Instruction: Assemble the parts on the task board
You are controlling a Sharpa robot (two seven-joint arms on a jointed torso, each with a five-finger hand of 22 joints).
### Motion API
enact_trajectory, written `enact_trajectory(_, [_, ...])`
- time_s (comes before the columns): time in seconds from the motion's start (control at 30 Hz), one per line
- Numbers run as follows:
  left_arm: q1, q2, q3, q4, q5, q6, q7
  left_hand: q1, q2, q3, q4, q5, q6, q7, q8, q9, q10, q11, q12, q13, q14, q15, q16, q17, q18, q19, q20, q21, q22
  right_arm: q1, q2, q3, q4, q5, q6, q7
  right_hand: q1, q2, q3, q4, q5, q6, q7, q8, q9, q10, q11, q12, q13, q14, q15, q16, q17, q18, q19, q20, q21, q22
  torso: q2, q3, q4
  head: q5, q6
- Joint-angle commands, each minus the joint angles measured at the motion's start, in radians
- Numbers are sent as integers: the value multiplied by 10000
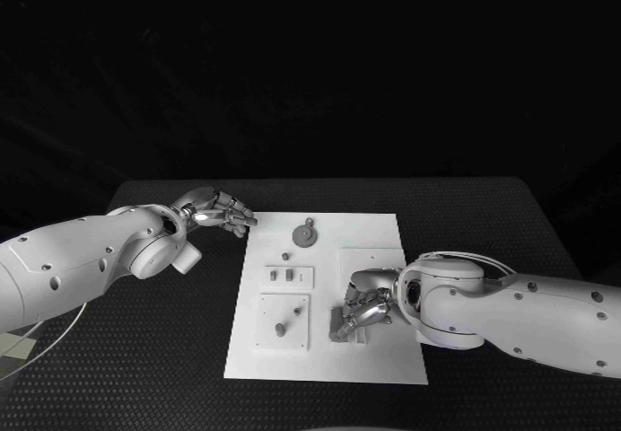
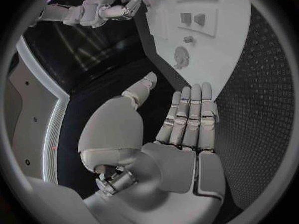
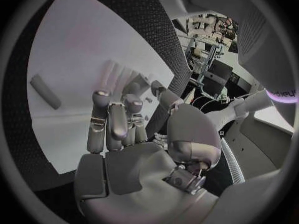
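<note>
On the black worktop [image 1: 155,359] the task board [image 1: 375,359] lies central, with small grey parts [image 1: 305,234] set in their places; we judge assembly well under way. Left hand [image 1: 214,212] hovers empty, fingers apart. Right hand [image 1: 365,310] works the near-right board; grip unclear.

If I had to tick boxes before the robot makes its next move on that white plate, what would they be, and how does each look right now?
1. Task board flat on the table: ok.
2. Left hand holding nothing, beside the board's far left corner: ok.
3. Right hand over the board's near right part: ok.
4. Right hand gripping a part: cannot tell, fingers curl over the spot.
5. Round part sitting on its peg at the far end: ok.
</note>
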Motion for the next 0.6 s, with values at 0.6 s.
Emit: enact_trajectory(0.6, [13, -8, 5, 23, 26, 157, 54, -72, 3, -25, 71, -37, -28, -26, 72, -17, 15, 24, 10, -17, 38, 36, -62, 22, 187, -51, 8, 14, -14, -108, 151, -6, -27, -2029, 718, -696, -64, -91, -216, 678, 17, 433, -110, 222, 77, 356, -164, 83, -38, 358, -131, 190, 319, 133, 198, -27, 23, 149, 0, 0, 0, -2, -22])
